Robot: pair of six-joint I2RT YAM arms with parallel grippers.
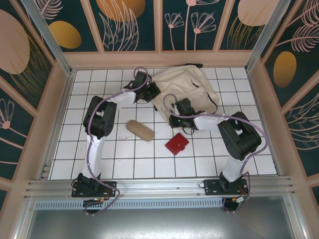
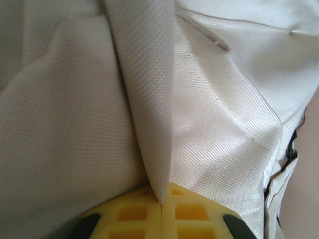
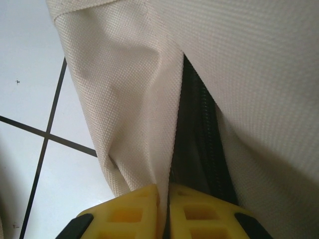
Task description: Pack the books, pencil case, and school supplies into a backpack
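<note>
The cream-beige backpack (image 1: 187, 89) lies at the back middle of the tiled table. My left gripper (image 1: 153, 92) is at its left edge, shut on a fold of the backpack's cloth (image 2: 149, 124). My right gripper (image 1: 175, 105) is at the bag's near edge, shut on the backpack (image 3: 149, 109) beside its dark zip (image 3: 199, 144). The tan-brown pencil case (image 1: 140, 130) lies on the tiles left of centre. The small red square case of school supplies (image 1: 177, 144) lies near the middle, in front of the bag. The books are out of view.
Pink frame walls (image 1: 159, 59) close off the table at the back and on both sides. A metal rail (image 1: 159, 186) runs along the near edge at the arm bases. White tiles (image 1: 124, 162) lie bare in front of the pencil case.
</note>
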